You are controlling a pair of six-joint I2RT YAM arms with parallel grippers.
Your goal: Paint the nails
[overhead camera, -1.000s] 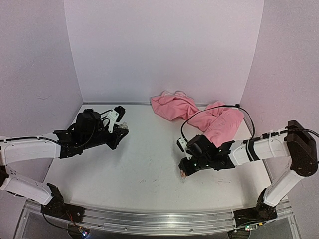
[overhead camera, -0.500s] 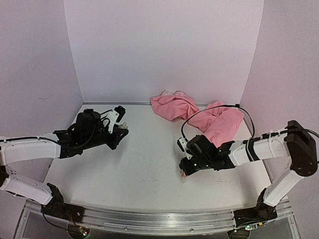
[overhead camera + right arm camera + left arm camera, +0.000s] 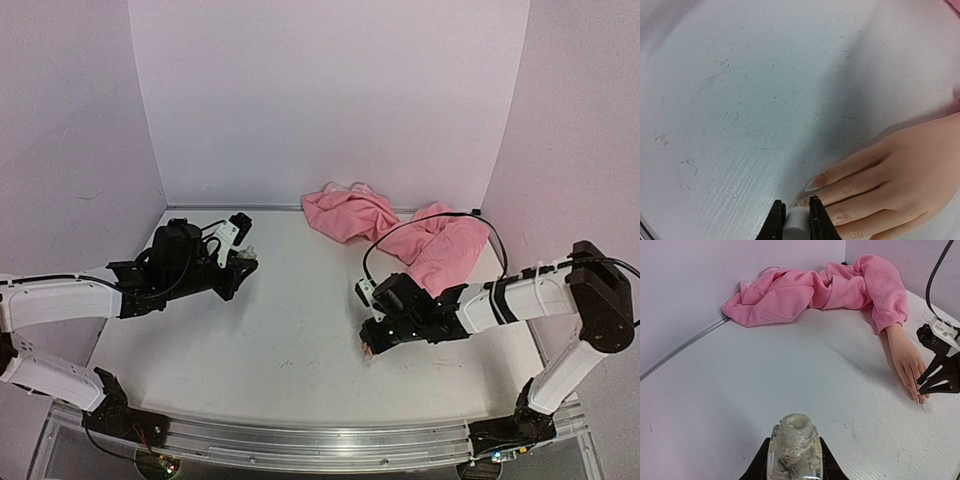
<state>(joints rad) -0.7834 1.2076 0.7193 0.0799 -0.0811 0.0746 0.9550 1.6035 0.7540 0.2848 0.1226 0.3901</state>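
A beige mannequin hand [image 3: 900,175] in a pink hoodie sleeve [image 3: 885,290] lies palm down at the right of the table. One pale glossy nail [image 3: 816,182] shows clearly in the right wrist view; the other nails are mostly hidden. My right gripper [image 3: 796,216] is shut on a white brush cap [image 3: 796,225], right over the fingertips [image 3: 368,350]. My left gripper [image 3: 792,465] is shut on a small clear open bottle [image 3: 795,445], held at the left of the table [image 3: 245,255], far from the hand [image 3: 910,365].
The pink hoodie [image 3: 350,212] is bunched against the back wall, its sleeve running to the right arm. Purple walls close in the back and both sides. A black cable [image 3: 430,225] loops above the right wrist.
The right arm has shifted very slightly over the fingertips. The left arm and the bottle have not moved.
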